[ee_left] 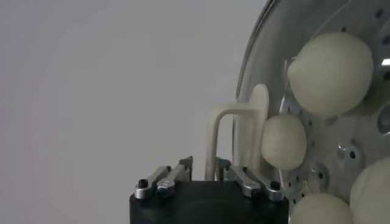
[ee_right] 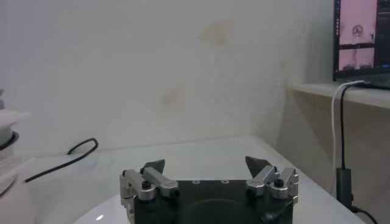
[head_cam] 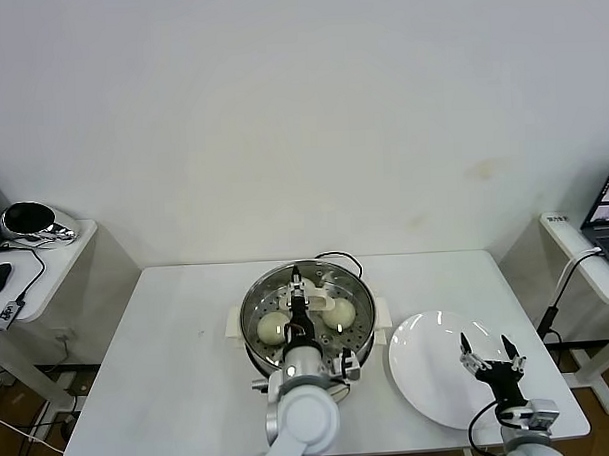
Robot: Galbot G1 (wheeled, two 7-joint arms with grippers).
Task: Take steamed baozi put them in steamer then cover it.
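steamer: the round shiny stainless-steel pot (head_cam: 253, 308) on its white electric base sits mid-table, dead ahead at 12 o'clock from the robot.
baozi: the left wrist view shows four small pale cream-white round buns (ee_left: 329, 73) lying on the perforated tray inside the pot. From the head view only two are easy to pick out, at roughly 9 and 3 o'clock in the pot.
lid: the round clear glass lid (ee_left: 273, 58) looks like it's sitting over the pot with the buns showing through it, though tbh I can't swear it's fully seated.
lid handle: the cream loop handle (ee_left: 234, 112) stands up from the lid's middle.
left gripper (head_cam: 298, 285): it's over the pot's centre, jaws on either side of the cream handle. It's slack, not pinching it.
right gripper (head_cam: 486, 354): it hangs over the plate with its claws spread wide, holding nothing.
plate: the flat white round plate (head_cam: 425, 389) lies at 3 o'clock of the steamer, just beside it.
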